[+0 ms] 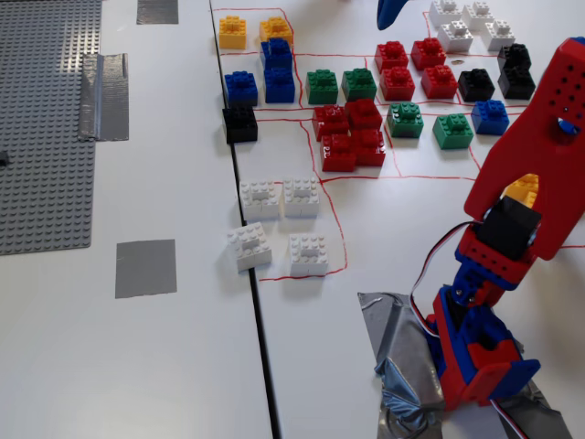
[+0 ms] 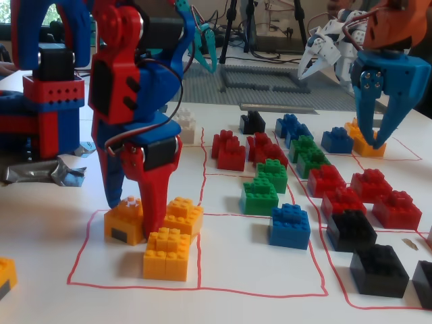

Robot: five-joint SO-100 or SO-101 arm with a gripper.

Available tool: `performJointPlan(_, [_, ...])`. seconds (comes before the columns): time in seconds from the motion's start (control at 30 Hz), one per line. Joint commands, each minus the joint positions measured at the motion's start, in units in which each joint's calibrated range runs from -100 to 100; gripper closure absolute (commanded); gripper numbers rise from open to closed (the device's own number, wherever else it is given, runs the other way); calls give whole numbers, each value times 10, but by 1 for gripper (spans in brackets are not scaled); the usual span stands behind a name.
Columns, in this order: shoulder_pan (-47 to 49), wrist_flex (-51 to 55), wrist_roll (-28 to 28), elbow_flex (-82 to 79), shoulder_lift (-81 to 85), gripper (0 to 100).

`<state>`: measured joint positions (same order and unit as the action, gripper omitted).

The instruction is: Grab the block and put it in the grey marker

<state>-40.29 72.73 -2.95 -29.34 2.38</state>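
Note:
My red gripper [image 2: 135, 210] points straight down over a red-outlined square holding three yellow-orange blocks. Its two fingers stand on either side of the left block [image 2: 123, 224] and press against it; the block rests on the table. In a fixed view from above, this block [image 1: 523, 188] is hidden under the arm; the yellow patch showing there is a neighbouring block. Two more blocks [image 2: 169, 253] [image 2: 183, 214] sit right beside it. The grey marker [image 1: 145, 268] is a flat dull square far to the left, across the table seam.
A blue gripper [image 2: 373, 131] of another arm hovers well to one side of two yellow bricks [image 1: 232, 32]. White bricks [image 1: 279, 197], red, green, blue and black bricks fill outlined squares. A wrinkled shiny tape strip [image 1: 102, 96] and grey baseplate [image 1: 46, 137] lie far left. Tape [image 1: 402, 357] holds my base.

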Motion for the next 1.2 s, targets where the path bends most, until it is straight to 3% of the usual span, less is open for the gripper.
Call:
performJointPlan(0.0, [-7, -9, -1, 17, 3, 76])
performJointPlan(0.3, [-3, -8, 0, 29, -5, 86])
performJointPlan(0.47, [-1, -6, 0, 30, 7, 100])
performJointPlan(0.87, [26, 79, -1, 15, 135, 100])
performJointPlan(1.17, [184, 217, -2, 99, 206, 100])
